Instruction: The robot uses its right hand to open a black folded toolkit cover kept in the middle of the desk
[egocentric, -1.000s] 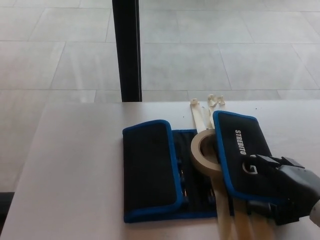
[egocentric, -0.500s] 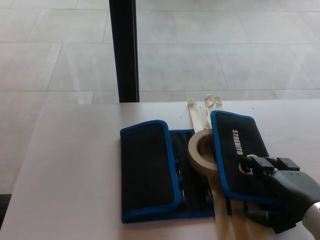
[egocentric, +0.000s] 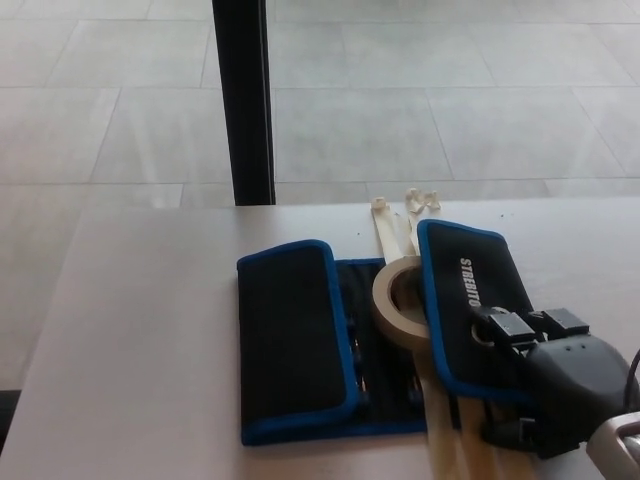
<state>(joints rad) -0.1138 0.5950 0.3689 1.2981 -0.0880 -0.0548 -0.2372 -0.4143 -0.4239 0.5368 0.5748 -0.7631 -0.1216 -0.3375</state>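
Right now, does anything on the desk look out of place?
Yes: a tape roll leans tilted on the toolkit, wedged against the right flap held by the right hand, over white straps.

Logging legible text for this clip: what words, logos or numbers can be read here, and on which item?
"STREBITO", white capitals on the right flap of the black, blue-edged fabric toolkit cover; last letters slightly blurred.
A white round logo below it, partly hidden by the right robot hand: unreadable.
Nothing else carries text.
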